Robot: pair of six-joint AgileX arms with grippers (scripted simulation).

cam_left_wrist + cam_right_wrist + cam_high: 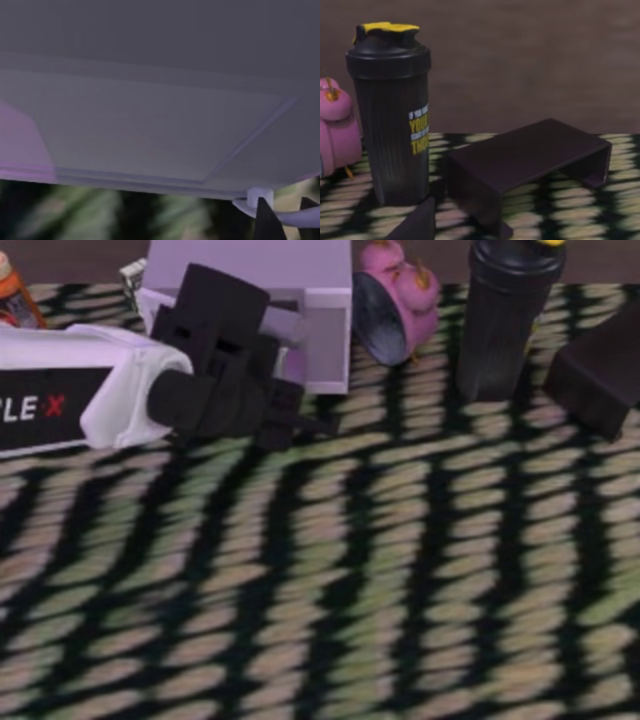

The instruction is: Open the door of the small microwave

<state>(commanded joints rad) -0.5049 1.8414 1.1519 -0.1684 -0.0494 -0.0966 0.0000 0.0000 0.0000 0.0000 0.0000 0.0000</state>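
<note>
Small microwave (300, 280) — at the table's (400, 570) far edge, left of centre, pale lavender-white box with a purple tint inside. Its door (285, 325) stands out from the front toward me, mostly hidden under my arm; in the left wrist view the door (150, 130) fills the picture, with its white handle (260, 200) at the edge. Left gripper (285, 405) — pressed up against the microwave's front at the door; I cannot tell how its fingers stand. Right arm — not seen from above, parked off to the right. Also present: pink alarm clock (395, 295) just right of the microwave, black shaker bottle (505, 315) with yellow cap, dark low stand (595, 365) at the right edge.
</note>
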